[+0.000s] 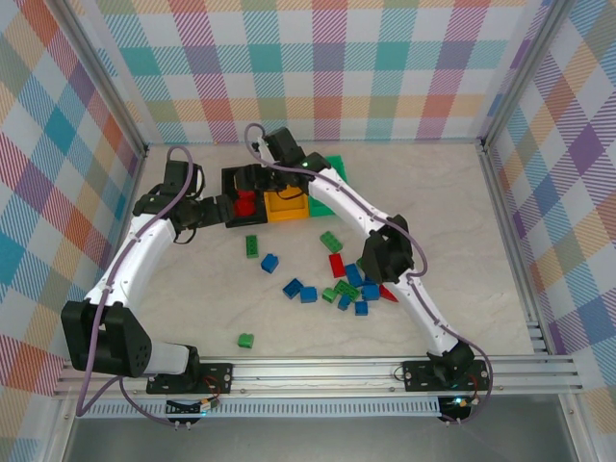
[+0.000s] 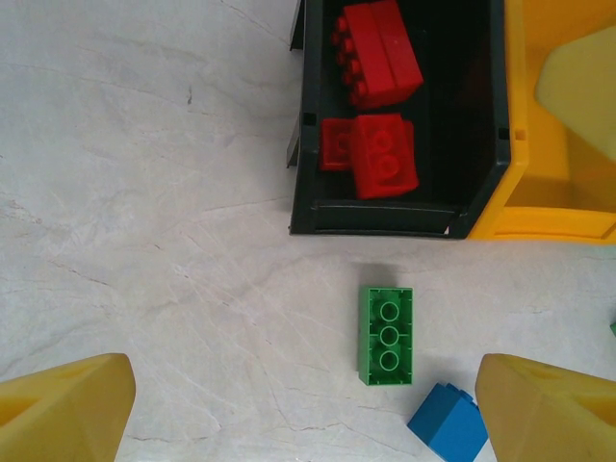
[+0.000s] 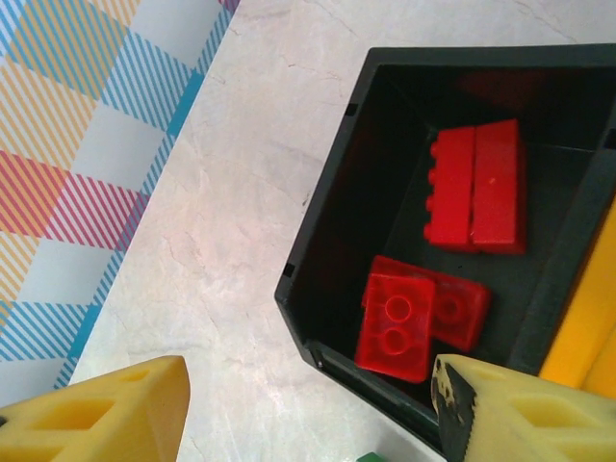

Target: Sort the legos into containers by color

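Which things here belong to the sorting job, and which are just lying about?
Job: black bin, orange bin, green bin, red bricks inside the black one, loose bricks on the table.
Not part: plaid walls, metal rail.

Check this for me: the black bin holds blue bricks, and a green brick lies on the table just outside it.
Not quite. The bricks in the black bin are red, not blue, as the left wrist view shows. The green brick does lie on the table just outside it.
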### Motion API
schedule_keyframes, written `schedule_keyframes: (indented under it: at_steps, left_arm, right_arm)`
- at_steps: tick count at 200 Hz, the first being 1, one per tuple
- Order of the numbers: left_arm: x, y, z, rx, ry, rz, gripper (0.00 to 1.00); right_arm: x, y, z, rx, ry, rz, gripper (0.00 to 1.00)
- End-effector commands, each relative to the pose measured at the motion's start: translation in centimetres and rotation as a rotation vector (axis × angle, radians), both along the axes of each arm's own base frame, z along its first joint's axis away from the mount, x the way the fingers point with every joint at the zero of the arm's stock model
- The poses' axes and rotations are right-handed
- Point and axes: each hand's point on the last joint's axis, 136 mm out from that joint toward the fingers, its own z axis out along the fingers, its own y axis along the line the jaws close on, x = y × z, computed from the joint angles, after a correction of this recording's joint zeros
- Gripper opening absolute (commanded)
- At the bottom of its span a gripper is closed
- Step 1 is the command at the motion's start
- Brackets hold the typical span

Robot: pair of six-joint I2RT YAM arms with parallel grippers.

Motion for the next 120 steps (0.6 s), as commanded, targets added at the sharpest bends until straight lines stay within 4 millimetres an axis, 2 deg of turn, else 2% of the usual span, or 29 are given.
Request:
schedule_keyframes:
  at_steps: [1, 34, 44, 55, 61, 68, 77, 95, 120]
  left_arm:
    - [-0.2, 0.6, 0.5, 0.007, -0.023, 0.011, 0.91]
    - [-0.3, 0.4, 0.5, 0.001, -0.019, -0.002, 0.91]
    - [-0.4, 0.2, 0.6, -0.002, -0.019, -0.013, 0.91]
    - [-0.4, 0.1, 0.7, -0.006, -0.023, -0.018, 0.91]
    - [-0.3, 0.1, 0.8, -0.008, -0.027, -0.019, 0.91]
    - [-0.3, 0.1, 0.9, -0.010, -0.030, -0.021, 0.91]
    - [-0.4, -0.1, 0.9, -0.018, -0.031, -0.026, 0.91]
    - [-0.3, -0.5, 0.8, -0.038, -0.027, -0.042, 0.91]
    - [-0.2, -1.7, 0.6, -0.088, -0.022, -0.083, 0.91]
  right_arm:
    - [-0.3, 0.0, 1.9, 0.010, -0.035, 0.014, 0.68]
    - [-2.2, -1.9, 3.2, -0.046, -0.043, 0.039, 0.70]
    - [-2.9, -3.1, 3.0, -0.081, -0.036, 0.033, 0.71]
    - [-3.9, -4.4, 3.9, -0.084, -0.062, 0.017, 0.72]
    - [-4.5, -5.3, 3.4, -0.093, -0.066, 0.009, 0.72]
    - [-5.1, -6.2, 4.1, -0.082, -0.093, -0.006, 0.74]
    - [-5.8, -7.7, 3.4, -0.104, -0.100, -0.026, 0.74]
    - [-7.3, -10.5, 3.3, -0.138, -0.129, -0.063, 0.74]
    - [-9.1, -14.6, 1.5, -0.209, -0.156, -0.124, 0.74]
